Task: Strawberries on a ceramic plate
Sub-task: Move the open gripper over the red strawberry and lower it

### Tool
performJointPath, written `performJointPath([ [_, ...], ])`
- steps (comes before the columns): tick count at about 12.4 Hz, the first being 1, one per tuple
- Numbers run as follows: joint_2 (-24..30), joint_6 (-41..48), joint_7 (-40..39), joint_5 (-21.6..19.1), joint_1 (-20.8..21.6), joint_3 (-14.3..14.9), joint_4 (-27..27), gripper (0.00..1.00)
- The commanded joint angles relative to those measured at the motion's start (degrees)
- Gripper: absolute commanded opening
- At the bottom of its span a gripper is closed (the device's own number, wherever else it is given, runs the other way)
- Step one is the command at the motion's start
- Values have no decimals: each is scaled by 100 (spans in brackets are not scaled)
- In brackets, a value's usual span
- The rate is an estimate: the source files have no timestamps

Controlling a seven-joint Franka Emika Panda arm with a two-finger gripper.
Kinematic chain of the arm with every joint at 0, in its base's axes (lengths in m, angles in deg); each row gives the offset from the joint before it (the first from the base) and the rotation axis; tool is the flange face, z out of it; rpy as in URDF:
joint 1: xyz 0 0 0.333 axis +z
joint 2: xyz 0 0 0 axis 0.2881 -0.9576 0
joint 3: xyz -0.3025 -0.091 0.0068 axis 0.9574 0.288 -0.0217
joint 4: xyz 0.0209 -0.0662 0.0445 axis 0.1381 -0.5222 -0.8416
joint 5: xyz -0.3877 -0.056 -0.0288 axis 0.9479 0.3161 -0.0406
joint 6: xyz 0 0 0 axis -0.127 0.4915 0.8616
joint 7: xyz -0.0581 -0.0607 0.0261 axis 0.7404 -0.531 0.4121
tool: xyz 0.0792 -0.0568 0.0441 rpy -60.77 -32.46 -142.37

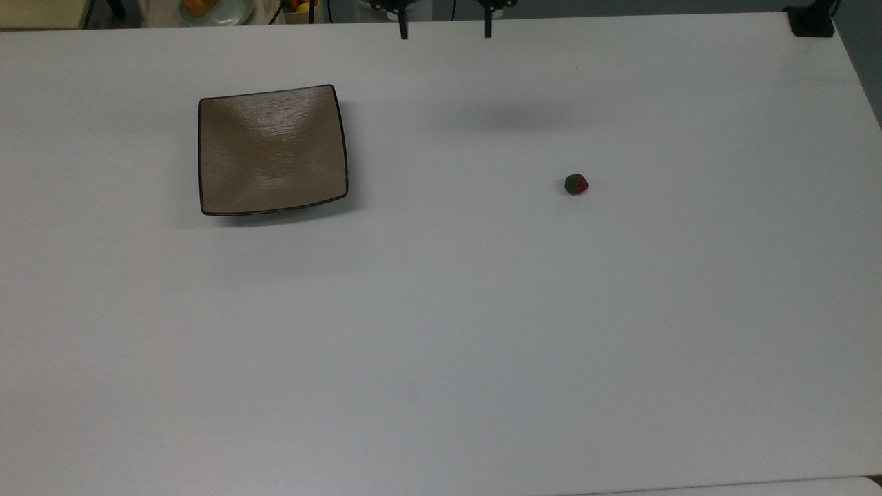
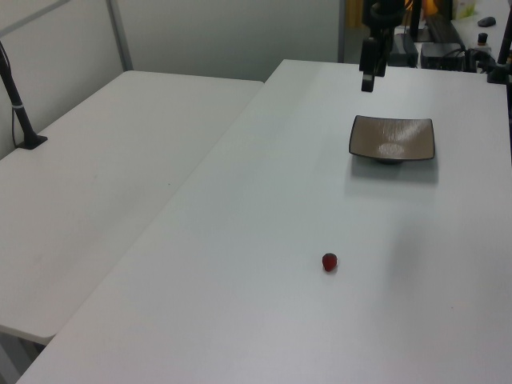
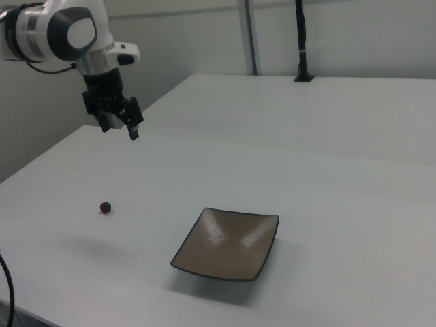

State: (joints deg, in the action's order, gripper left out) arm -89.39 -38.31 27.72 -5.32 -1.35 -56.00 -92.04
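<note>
A tiny red strawberry (image 1: 576, 184) with a dark green cap lies alone on the white table (image 1: 441, 331), on the top view's right. The square tan-brown ceramic plate (image 1: 272, 148) with a thin dark rim sits far from it on the top view's left, with nothing on it. My gripper (image 1: 446, 31) hangs open and holds nothing, high above the table's far edge in the top view, between plate and strawberry. In the left view the gripper (image 2: 367, 80) is beyond the plate (image 2: 392, 138) and the strawberry (image 2: 330, 262) is nearer. In the right view the gripper (image 3: 120, 129) hovers well above the strawberry (image 3: 105, 207), left of the plate (image 3: 228, 244).
A black post base (image 1: 812, 21) stands on the table corner at the top view's upper right. A second white table (image 2: 104, 160) adjoins on the left view's left. Beyond the far edge, a dish with fruit (image 1: 213, 10) shows.
</note>
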Motion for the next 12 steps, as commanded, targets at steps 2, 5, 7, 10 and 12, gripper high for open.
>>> performJointPath([
  [2,-437,-214,10,-22,490,-1,-60,100],
  [5,-876,-469,28,-22,798,-9,-60,100],
  [7,-1097,-812,80,-4,895,-123,-78,100],
  [10,-1404,-1233,80,-4,913,-299,-183,100],
  [12,-1597,-1654,80,5,913,-431,-279,100],
])
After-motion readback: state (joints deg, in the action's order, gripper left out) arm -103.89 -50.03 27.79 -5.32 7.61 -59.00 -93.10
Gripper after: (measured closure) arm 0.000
